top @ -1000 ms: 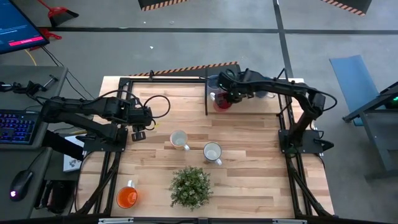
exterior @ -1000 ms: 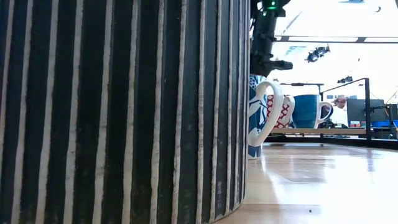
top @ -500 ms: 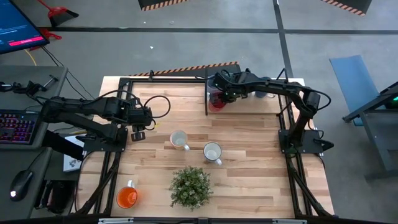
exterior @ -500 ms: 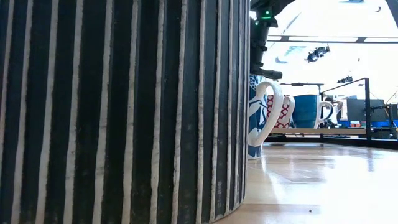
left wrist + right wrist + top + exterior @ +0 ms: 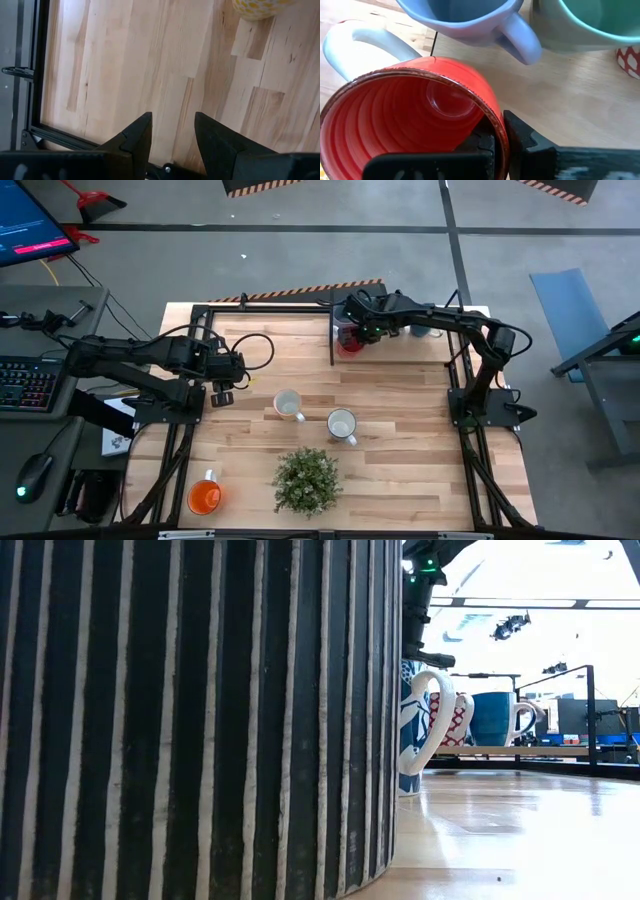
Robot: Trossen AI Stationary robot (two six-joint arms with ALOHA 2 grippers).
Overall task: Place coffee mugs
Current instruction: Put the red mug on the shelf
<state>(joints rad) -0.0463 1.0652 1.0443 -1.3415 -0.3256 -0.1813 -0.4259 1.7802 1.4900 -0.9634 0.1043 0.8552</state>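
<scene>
From above, my right gripper [image 5: 352, 335] sits over the red mug [image 5: 345, 345] at the desk's [image 5: 400, 420] far edge; my left gripper [image 5: 238, 367] waits apart. My right wrist view alone shows the fingers [image 5: 525, 137] clamping the red mug's [image 5: 415, 110] rim beside a lavender-blue mug [image 5: 465, 20]. My left fingers [image 5: 137, 137] are spread, released.

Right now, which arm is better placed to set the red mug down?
Right: the right gripper is clamped on the red mug's rim at the table's far edge. The left gripper hovers open, empty, near the left edge.
</scene>
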